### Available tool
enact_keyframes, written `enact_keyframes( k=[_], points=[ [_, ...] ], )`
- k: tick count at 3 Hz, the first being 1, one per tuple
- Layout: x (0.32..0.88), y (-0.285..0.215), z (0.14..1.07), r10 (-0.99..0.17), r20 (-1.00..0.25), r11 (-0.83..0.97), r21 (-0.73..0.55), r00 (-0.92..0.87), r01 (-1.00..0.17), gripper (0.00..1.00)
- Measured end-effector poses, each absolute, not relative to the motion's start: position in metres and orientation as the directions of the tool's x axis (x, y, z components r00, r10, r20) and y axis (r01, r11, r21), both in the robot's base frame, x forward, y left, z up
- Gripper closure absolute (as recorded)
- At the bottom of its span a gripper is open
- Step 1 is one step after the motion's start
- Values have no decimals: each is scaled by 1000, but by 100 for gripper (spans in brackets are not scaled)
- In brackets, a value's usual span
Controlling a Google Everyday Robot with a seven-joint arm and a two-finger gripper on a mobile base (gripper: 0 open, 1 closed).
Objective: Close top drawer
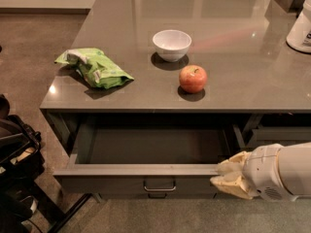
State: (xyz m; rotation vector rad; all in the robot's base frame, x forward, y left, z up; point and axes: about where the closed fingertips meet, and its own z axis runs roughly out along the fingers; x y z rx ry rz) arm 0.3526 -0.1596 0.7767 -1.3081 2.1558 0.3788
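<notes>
The top drawer [146, 171] is pulled far out from under the grey counter, and its dark inside looks empty. Its flat grey front carries a small metal pull handle [159, 186] at the middle. My gripper [219, 177], cream-coloured on a white wrist, comes in from the lower right. It is at the right end of the drawer front, level with its top edge. Its fingers [232, 166] are still partly open, with nothing held.
On the counter [243, 67] lie a green snack bag [95, 68], a white bowl [171, 44] and a red apple [193, 78]. A white container [301, 25] stands at the far right. A dark object [17, 164] stands on the floor at left. A lower drawer handle [156, 195] shows beneath.
</notes>
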Motion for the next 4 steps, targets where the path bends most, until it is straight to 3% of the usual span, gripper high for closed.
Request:
enact_keyframes(
  k=[1, 2, 4],
  points=[
    [353, -160, 777, -711, -611, 478, -56, -348, -877, 88],
    [348, -160, 754, -666, -659, 503, -50, -350, -863, 100],
    [376, -177, 632, -494, -788, 619, -22, -367, -785, 100]
  ],
)
